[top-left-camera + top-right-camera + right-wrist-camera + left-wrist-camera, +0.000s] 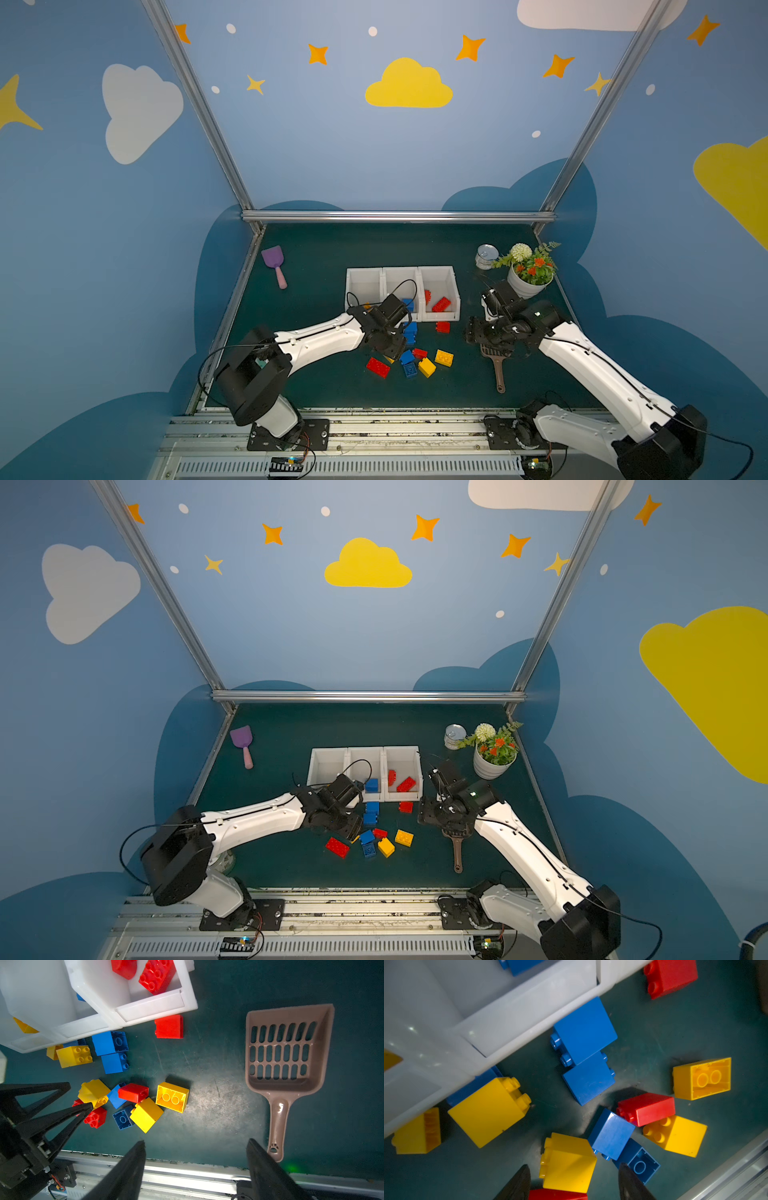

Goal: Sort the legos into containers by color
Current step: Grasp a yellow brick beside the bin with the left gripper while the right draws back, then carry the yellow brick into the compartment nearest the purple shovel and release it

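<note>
Red oblong lego (378, 367) studs-up, long axis seemingly slanted to containers (364, 286).

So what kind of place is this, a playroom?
Probably a robot training booth dressed up like a nursery. It has painted clouds and stars on blue walls, a bare metal frame, and two robot arms bolted at the edge of a green table strewn with toy bricks.

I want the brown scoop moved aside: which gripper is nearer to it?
Right. The right gripper hovers beside the scoop, by its handle; the left gripper is over the legos, farther off toward the bins.
</note>
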{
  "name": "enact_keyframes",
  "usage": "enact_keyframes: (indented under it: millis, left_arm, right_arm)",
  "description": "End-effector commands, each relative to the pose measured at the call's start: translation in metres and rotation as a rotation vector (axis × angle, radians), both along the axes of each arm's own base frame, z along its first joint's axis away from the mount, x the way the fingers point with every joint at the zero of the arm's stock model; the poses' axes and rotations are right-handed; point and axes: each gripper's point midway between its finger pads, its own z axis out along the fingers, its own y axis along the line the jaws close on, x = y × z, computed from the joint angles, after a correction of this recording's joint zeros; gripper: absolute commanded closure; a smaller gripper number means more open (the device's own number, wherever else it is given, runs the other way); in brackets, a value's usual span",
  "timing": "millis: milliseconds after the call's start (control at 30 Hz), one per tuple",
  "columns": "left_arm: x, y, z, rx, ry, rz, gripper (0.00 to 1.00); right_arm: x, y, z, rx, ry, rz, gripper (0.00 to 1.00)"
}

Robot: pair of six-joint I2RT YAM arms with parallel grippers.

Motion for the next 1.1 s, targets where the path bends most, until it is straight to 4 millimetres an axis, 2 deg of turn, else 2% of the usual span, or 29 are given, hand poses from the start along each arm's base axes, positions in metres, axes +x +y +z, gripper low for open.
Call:
enact_keyframes:
  millis: [0, 300, 600, 833, 1067]
  left_arm:
    - [-0.003, 0.0, -0.004, 0.043, 0.021, -0.056, 0.33]
    - [0.0, -0.001, -0.015, 0.085, 0.033, -0.072, 0.36]
    - [-0.006, -0.001, -0.024, 0.1, 0.049, -0.086, 0.41]
    - [-0.006, 0.004, -0.03, 0.129, 0.054, -0.066, 0.51]
    - [-0.002, 0.009, -0.022, 0.14, 0.029, -0.034, 0.59]
  right_arm:
    - [-0.004, -0.005, -0.002, -0.011, -0.003, -0.019, 0.24]
    - [-0.004, -0.005, -0.001, -0.004, -0.003, -0.03, 0.24]
    - [-0.009, -0.007, -0.004, -0.002, 0.009, -0.042, 0.24]
    - [-0.013, -0.01, -0.003, 0.0, 0.004, -0.051, 0.26]
    - [-0.013, -0.01, -0.001, 0.009, -0.015, -0.043, 0.27]
